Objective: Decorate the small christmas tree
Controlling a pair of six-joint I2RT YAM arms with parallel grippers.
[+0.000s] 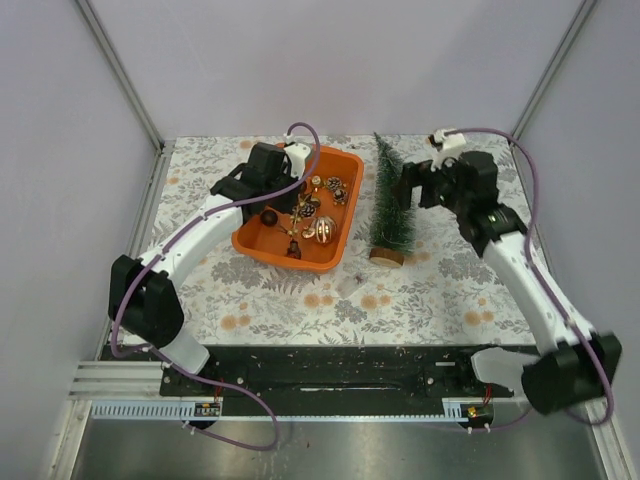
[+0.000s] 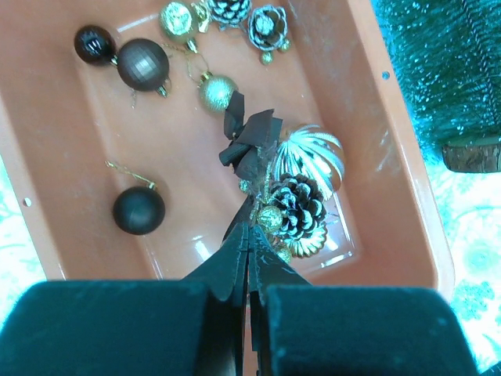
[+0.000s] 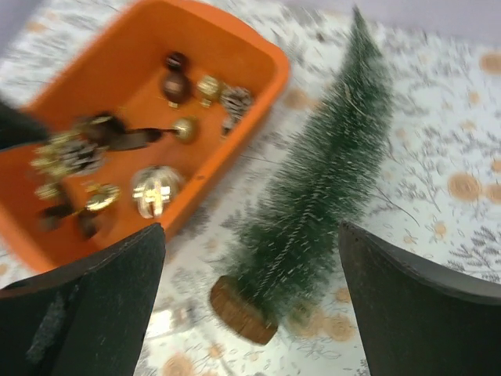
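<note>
Floral-print table (image 1: 300,300), plain pale walls (image 1: 330,60) on three sides. Your orange tub (image 1: 290,258) sits near the middle of the table, toward the far edge and a bit left.

The small christmas tree (image 1: 390,205) lies on its side on the cloth just beside the tub's right wall. Its tip points at the far edge and its round brown base (image 1: 386,256) faces the near edge. No ornament on it.

Your left gripper (image 1: 283,195) reaches down into the tub. In the left wrist view its jaws are pressed together, and the tips (image 2: 249,227) sit right at a pine-cone cluster (image 2: 296,211) with gold bits. Can't tell if you've actually pinched a piece of it. A black bow (image 2: 249,141) sits just beyond the tips, and a silver ribbed bauble (image 2: 313,157) touches the cluster. Loose in the tub: dark baubles (image 2: 138,210) and a gold glitter bauble (image 2: 217,92) toward the far end.

Your right gripper (image 1: 408,190) hangs over the right half of the table, just beside the tree's right flank. Its jaws are spread wide and hold nothing. In the right wrist view the lower trunk and base show between the two fingers (image 3: 102,305). Whether a finger touches the needles, can't tell.
</note>
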